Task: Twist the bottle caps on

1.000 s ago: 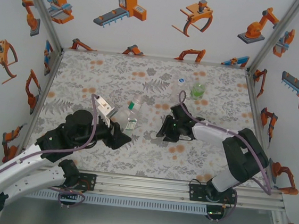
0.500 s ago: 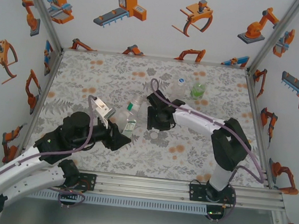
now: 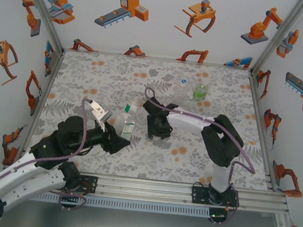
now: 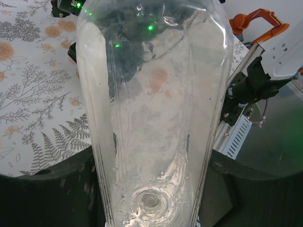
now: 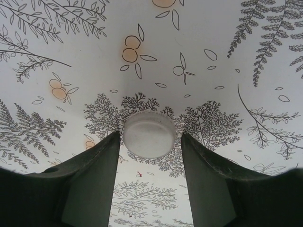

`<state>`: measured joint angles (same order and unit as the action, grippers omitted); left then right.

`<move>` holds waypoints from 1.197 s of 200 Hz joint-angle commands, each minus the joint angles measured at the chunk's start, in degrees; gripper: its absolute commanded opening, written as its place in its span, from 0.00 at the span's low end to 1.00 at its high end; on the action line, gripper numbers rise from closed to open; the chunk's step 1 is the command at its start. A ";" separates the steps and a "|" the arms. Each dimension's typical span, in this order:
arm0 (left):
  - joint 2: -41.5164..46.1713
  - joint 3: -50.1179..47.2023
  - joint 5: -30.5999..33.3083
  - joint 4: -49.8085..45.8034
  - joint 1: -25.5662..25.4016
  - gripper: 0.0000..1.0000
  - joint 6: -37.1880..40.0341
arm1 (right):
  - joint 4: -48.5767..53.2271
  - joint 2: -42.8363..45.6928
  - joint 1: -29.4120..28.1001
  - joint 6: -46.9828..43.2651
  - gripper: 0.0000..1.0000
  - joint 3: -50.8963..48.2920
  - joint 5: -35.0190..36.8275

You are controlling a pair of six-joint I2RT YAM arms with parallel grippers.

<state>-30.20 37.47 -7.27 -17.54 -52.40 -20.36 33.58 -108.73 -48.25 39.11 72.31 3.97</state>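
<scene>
My left gripper point(image 3: 120, 133) is shut on a clear bottle point(image 3: 125, 119) with a white-and-green label and holds it tilted, its open neck toward the back. In the left wrist view the bottle point(image 4: 151, 109) stands between the black fingers point(image 4: 47, 194). My right gripper point(image 3: 157, 131) points down at the table, just right of that bottle. In the right wrist view it point(image 5: 150, 142) is open, with a white bottle cap point(image 5: 150, 134) lying flat on the table between its fingertips. A gap shows on the cap's right side.
Two more bottles stand at the back right: a plain one point(image 3: 181, 90) with a bluish cap on top and one with a green label point(image 3: 200, 91). The patterned table point(image 3: 90, 74) has free room at the left and front right.
My right gripper has swung left over the cap that lay on the table. My left arm has shifted slightly left with the bottle.
</scene>
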 commanded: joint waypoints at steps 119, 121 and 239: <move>-0.33 -1.00 0.41 1.80 0.37 0.00 -1.25 | -2.22 -1.12 -0.52 -1.74 0.49 0.45 1.11; -0.35 -0.93 0.41 1.83 0.37 0.00 -1.26 | -2.21 -1.13 -0.53 -1.80 0.49 0.50 1.08; -0.65 -1.44 -0.44 2.04 0.37 0.00 -0.67 | -0.02 0.92 -0.61 -3.05 0.36 0.55 2.34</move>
<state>-30.85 36.82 -7.05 -17.50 -52.40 -20.99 32.12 -108.86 -48.36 37.39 72.31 4.21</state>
